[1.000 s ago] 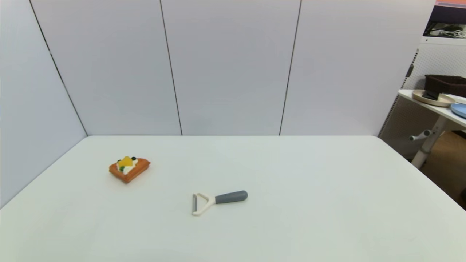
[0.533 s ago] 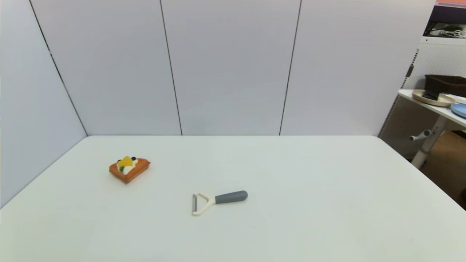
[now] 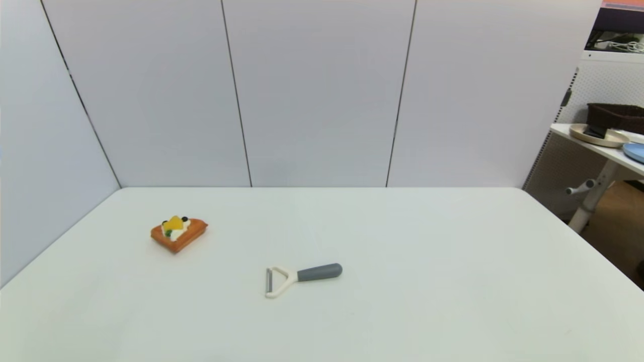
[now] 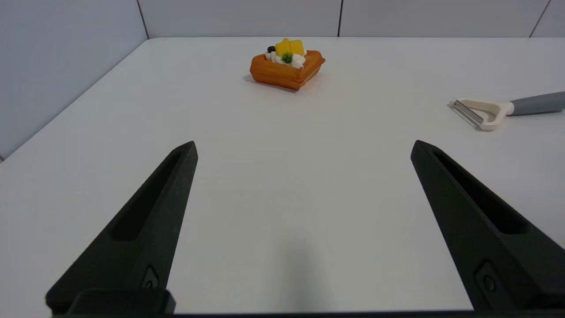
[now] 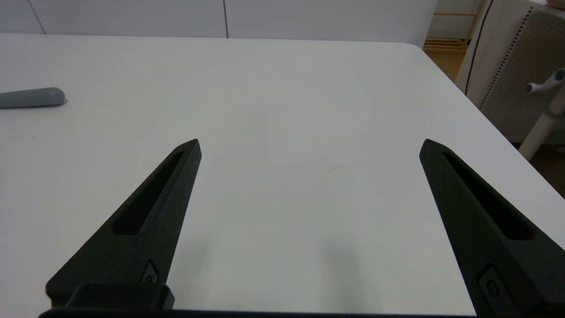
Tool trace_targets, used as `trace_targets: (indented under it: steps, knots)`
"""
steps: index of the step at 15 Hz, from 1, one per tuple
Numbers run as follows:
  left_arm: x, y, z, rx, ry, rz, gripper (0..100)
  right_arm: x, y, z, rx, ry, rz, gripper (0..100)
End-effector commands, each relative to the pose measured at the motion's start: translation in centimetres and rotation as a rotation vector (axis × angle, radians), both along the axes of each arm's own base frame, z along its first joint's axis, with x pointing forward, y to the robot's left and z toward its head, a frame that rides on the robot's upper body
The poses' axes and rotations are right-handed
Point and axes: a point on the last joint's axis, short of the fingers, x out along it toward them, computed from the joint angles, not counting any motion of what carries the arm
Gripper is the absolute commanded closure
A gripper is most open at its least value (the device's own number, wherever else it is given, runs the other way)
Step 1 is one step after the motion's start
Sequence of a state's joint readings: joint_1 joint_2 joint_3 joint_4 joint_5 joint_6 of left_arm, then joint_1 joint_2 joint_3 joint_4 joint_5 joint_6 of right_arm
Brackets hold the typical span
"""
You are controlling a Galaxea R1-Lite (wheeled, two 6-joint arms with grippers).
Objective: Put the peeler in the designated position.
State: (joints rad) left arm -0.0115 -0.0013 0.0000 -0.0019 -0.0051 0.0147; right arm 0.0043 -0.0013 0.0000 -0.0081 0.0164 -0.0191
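Peeler lies flat mid-counter, toast far left. Left gripper and right gripper hover near, jaws wide.

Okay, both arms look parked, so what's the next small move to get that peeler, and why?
Probably reach the right claw toward the peeler and down over its grey handle. The peeler lies flat and untouched on the table, handle pointing to the robot's right, and both claws, the left claw too, are open and empty.

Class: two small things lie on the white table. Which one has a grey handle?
The peeler, lying flat near the table's middle. The orange toy toast, farther left and back, has no handle.
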Motion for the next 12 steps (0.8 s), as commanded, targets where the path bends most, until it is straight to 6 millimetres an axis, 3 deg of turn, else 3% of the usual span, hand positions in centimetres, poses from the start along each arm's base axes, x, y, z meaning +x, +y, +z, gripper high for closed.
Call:
trace_targets:
  steps: [1,4,6,9,12]
  knots:
    - [0.1,0.0,0.7,0.001,0.019,-0.003,0,0.0,0.0,0.0,-0.001,-0.001,0.001,0]
    - [0.7,-0.2,7.4,0.130,0.066,-0.140,0,0.0,0.0,0.0,-0.001,-0.001,0.001,0]
    - [2.7,-0.4,11.6,0.181,0.155,-0.235,0,0.0,0.0,0.0,-0.001,0.000,0.001,0]
    - [9.5,-1.3,16.1,0.352,0.287,-0.373,0,0.0,0.0,0.0,-0.001,0.000,0.001,0]
    - [16.4,-3.4,17.3,0.417,0.382,-0.565,0,0.0,0.0,0.0,-0.001,-0.001,0.001,0]
